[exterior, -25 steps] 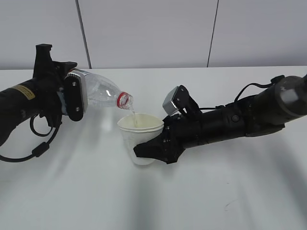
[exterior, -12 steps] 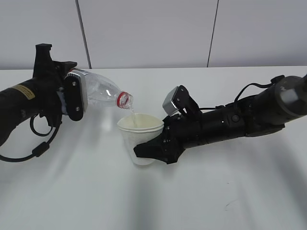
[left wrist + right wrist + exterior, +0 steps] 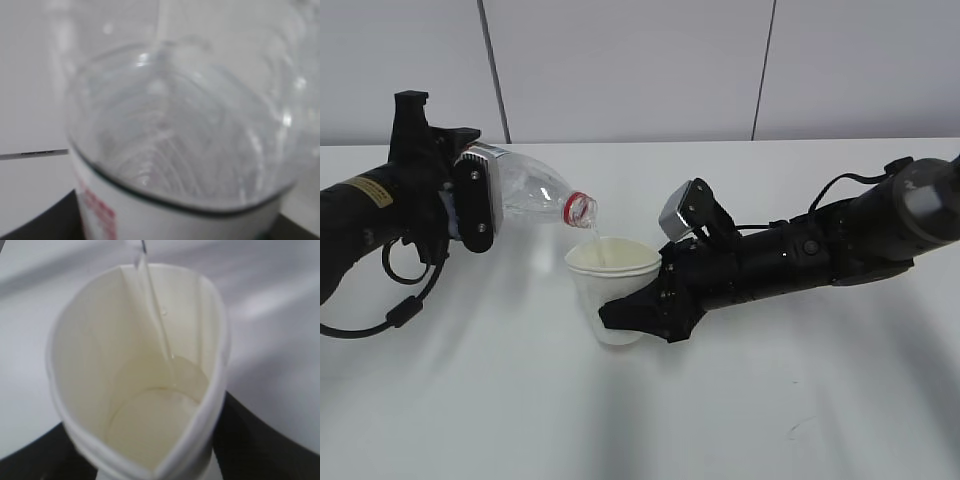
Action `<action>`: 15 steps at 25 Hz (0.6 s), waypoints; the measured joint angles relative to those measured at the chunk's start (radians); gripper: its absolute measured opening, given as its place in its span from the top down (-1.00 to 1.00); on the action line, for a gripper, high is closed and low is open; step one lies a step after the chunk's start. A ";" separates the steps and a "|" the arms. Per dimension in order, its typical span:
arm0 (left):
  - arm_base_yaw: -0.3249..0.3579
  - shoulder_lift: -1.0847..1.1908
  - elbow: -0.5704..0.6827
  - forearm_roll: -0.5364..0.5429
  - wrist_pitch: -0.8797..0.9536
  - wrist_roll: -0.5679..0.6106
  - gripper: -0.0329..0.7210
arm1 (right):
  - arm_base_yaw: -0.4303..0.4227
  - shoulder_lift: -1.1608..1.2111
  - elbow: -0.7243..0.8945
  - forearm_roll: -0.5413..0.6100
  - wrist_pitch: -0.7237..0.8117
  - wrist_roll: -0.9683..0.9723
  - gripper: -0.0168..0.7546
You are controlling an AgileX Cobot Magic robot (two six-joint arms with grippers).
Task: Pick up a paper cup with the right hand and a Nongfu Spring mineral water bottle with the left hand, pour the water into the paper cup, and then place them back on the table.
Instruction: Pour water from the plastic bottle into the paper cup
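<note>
My left gripper [image 3: 470,205] is shut on the clear water bottle [image 3: 535,195], held tilted with its red-ringed mouth down to the right, just above the paper cup [image 3: 610,290]. A thin stream of water runs from the mouth into the cup. My right gripper [image 3: 640,312] is shut on the white cup and holds it upright, squeezed slightly oval. In the right wrist view the cup [image 3: 135,390] fills the frame, with water pooled at its bottom and the stream falling in. In the left wrist view the bottle [image 3: 180,150] fills the frame, its red-and-white label at the bottom.
The white table [image 3: 500,420] stretches under both arms, with a small dark mark [image 3: 798,428] at the front right. A grey panelled wall stands behind. A black cable loop [image 3: 390,310] hangs under the left arm.
</note>
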 joint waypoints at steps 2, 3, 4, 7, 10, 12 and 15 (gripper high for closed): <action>0.000 0.000 0.000 0.000 0.000 0.006 -0.12 | 0.000 0.000 0.000 0.000 0.000 0.000 -0.26; 0.000 0.000 0.000 0.000 0.000 0.007 -0.12 | 0.000 0.000 0.000 0.000 0.000 0.000 -0.26; 0.000 0.000 0.000 0.000 0.000 0.008 -0.12 | 0.000 0.000 0.000 0.000 0.000 0.000 -0.26; 0.000 0.000 0.000 0.000 0.000 0.009 -0.12 | 0.000 0.000 0.000 0.000 0.000 0.000 -0.26; 0.000 0.000 0.000 0.000 0.000 0.020 -0.12 | 0.000 0.000 0.000 0.000 0.000 0.000 -0.26; 0.000 0.000 0.000 0.000 0.000 0.023 -0.12 | 0.000 0.000 0.000 0.000 0.000 0.000 -0.26; 0.000 0.000 0.000 0.000 0.000 0.024 -0.12 | 0.000 0.000 0.000 0.000 0.000 0.000 -0.26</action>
